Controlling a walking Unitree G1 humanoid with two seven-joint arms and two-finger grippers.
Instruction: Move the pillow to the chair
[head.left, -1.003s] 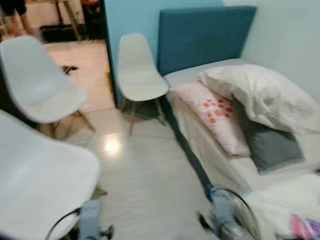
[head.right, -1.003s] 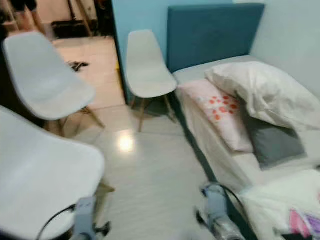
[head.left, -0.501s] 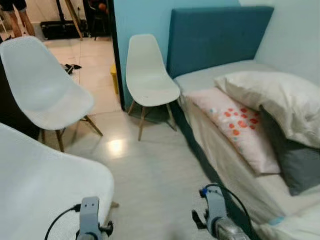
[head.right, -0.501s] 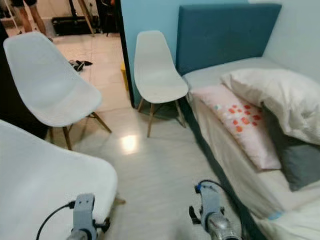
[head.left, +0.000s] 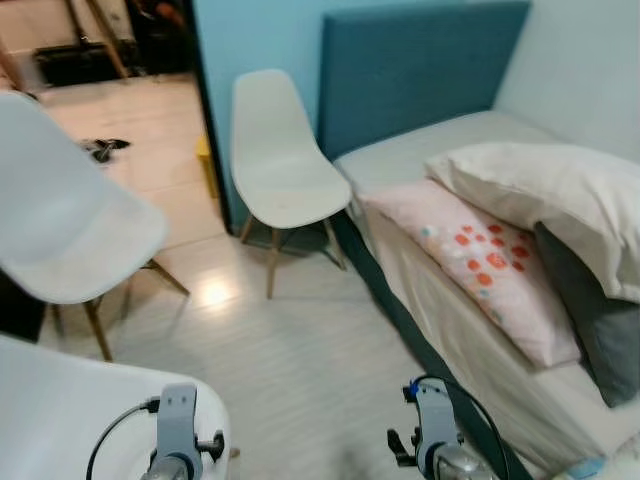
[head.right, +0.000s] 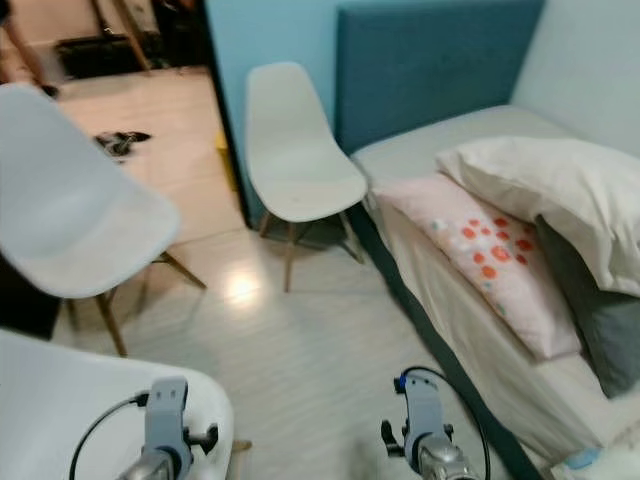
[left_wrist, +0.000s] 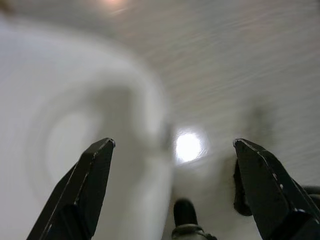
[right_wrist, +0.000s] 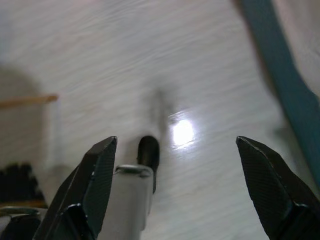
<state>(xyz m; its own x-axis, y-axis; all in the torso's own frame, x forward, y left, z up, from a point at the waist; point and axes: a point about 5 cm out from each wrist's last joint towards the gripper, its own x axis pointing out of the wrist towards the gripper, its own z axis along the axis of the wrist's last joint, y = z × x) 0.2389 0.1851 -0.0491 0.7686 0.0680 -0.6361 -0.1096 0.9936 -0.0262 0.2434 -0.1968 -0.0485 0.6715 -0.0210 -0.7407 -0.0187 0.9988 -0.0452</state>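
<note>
A pink pillow with red dots lies on the bed at the right, partly under a large white pillow. A grey pillow lies beside it. One white chair stands against the blue wall by the bed's head. Both arms hang low at the bottom edge of the eye views. My left gripper is open above a near white chair and the floor. My right gripper is open above bare floor, with the bed's blue base to one side.
A second white chair stands at the left, and a third chair is close at the bottom left. Pale floor runs between the chairs and the bed. A doorway opens to another room behind.
The whole picture has shifted and tilted as the camera moved; the chairs and bed now sit a little further left than half a second ago. Both arms still hang low.
</note>
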